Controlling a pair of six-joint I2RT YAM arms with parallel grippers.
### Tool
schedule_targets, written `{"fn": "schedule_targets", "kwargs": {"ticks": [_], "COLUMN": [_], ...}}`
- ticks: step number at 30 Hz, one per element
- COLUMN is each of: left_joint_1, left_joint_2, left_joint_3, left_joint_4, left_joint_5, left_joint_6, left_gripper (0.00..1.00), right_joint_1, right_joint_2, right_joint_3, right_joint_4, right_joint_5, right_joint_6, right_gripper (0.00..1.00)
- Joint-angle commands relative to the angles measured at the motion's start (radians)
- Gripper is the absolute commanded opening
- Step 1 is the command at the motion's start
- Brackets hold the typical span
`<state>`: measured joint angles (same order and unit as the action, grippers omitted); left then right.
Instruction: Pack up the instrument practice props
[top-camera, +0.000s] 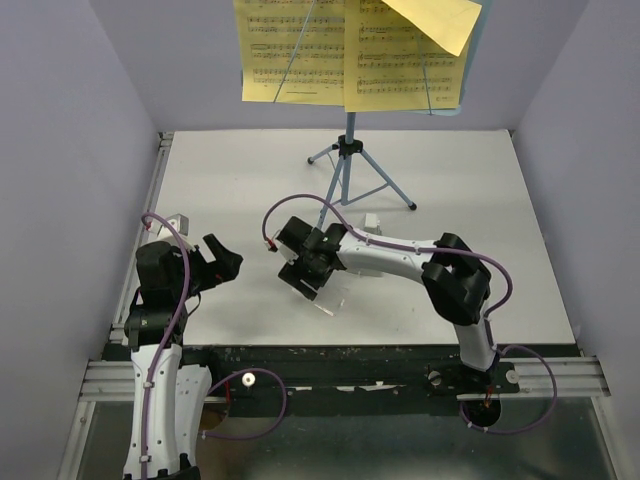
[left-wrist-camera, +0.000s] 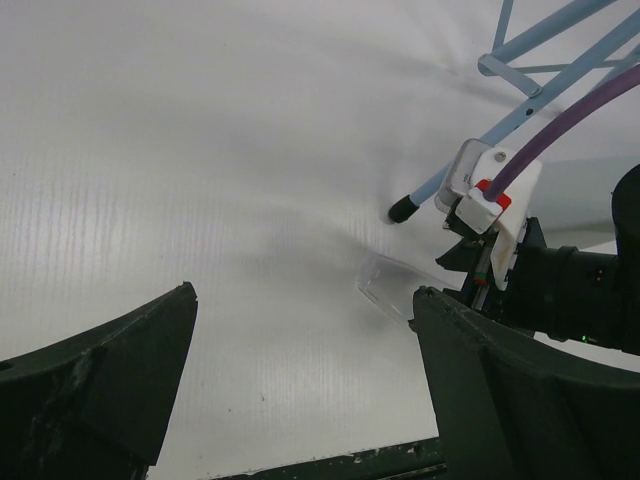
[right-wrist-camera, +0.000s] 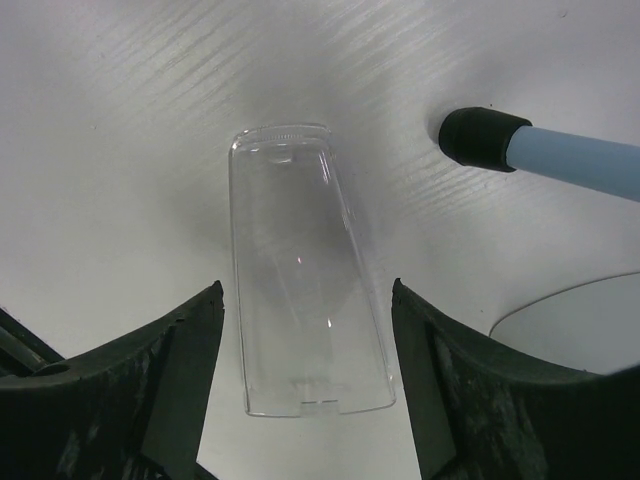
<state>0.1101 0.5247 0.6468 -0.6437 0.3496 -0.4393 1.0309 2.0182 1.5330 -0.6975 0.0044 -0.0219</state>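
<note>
Right jaws: spread wide, holding nothing, one finger on either side of the clear plastic piece (right-wrist-camera: 305, 270). The piece lies flat on the counter (right-wrist-camera: 120, 120); neither finger looks to be touching it. Left jaws: also wide and empty, over bare counter on the left, well apart from the piece.

Near the piece's far end is the black-capped foot (right-wrist-camera: 480, 137) of a music stand (top-camera: 347, 160) leg. The stand is upright at the far middle of the counter, with yellow sheet-music pages (top-camera: 300, 50) on its desk and one loose page (top-camera: 435, 20) sitting crooked.

Risks: the piece looks slick and thin, so an off-centre squeeze could skid it away or squirt it out. Coming down too low would scrape the fingers on the counter. A swing of the right arm or its purple cable (top-camera: 300, 203) could clip the tripod leg, rock the stand and spill the pages.
</note>
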Motion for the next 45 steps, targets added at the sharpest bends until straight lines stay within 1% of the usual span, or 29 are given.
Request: {"fn": "schedule_targets", "kwargs": {"ticks": [1,12,21,23,32,34,35,36,38,40,42,43,44,45], "left_joint_1": [0.007,0.005,0.005,0.007,0.007,0.007,0.005,0.007,0.005,0.005,0.007,0.007,0.005,0.007], "left_joint_2": [-0.009,-0.008,0.006,0.008,0.018,0.024,0.027,0.032,0.037,0.043,0.052,0.058,0.063,0.066], "left_joint_3": [-0.013,-0.026,-0.032,-0.033,-0.035,-0.035,-0.035,-0.036,-0.036,-0.035,-0.032,-0.030,-0.029,-0.026], "left_joint_4": [0.015,0.026,0.035,0.039,0.039,0.039,0.041,0.041,0.042,0.042,0.047,0.052,0.058,0.070], "left_joint_5": [0.019,0.025,0.034,0.035,0.032,0.034,0.035,0.037,0.040,0.045,0.055,0.063,0.072,0.087], "left_joint_6": [-0.009,-0.012,-0.012,-0.012,-0.016,-0.015,-0.015,-0.015,-0.015,-0.013,-0.010,-0.009,0.000,0.013], "left_gripper": [0.99,0.99,0.99,0.99,0.99,0.99,0.99,0.99,0.99,0.99,0.99,0.99,0.99,0.99], "right_joint_1": [0.001,0.017,0.028,0.026,0.027,0.026,0.026,0.026,0.027,0.026,0.026,0.024,0.024,0.024], "right_joint_2": [0.034,0.085,0.099,0.100,0.126,0.129,0.132,0.131,0.126,0.111,0.079,0.048,0.016,-0.027], "right_joint_3": [0.036,0.059,0.061,0.058,0.049,0.046,0.042,0.041,0.039,0.042,0.041,0.033,0.027,0.020], "right_joint_4": [-0.014,-0.045,-0.048,-0.051,-0.059,-0.059,-0.060,-0.060,-0.059,-0.054,-0.054,-0.050,-0.040,-0.028], "right_joint_5": [0.026,0.049,0.036,0.040,0.013,0.002,0.003,-0.032,-0.043,-0.047,-0.063,-0.076,-0.090,-0.098], "right_joint_6": [0.016,0.019,0.019,0.054,0.053,0.048,0.045,0.042,0.033,0.033,-0.015,-0.035,-0.059,-0.093], "right_gripper": [0.75,0.74,0.73,0.73,0.73,0.69,0.66,0.61,0.51,0.39,0.23,0.09,0.00,0.00]}}
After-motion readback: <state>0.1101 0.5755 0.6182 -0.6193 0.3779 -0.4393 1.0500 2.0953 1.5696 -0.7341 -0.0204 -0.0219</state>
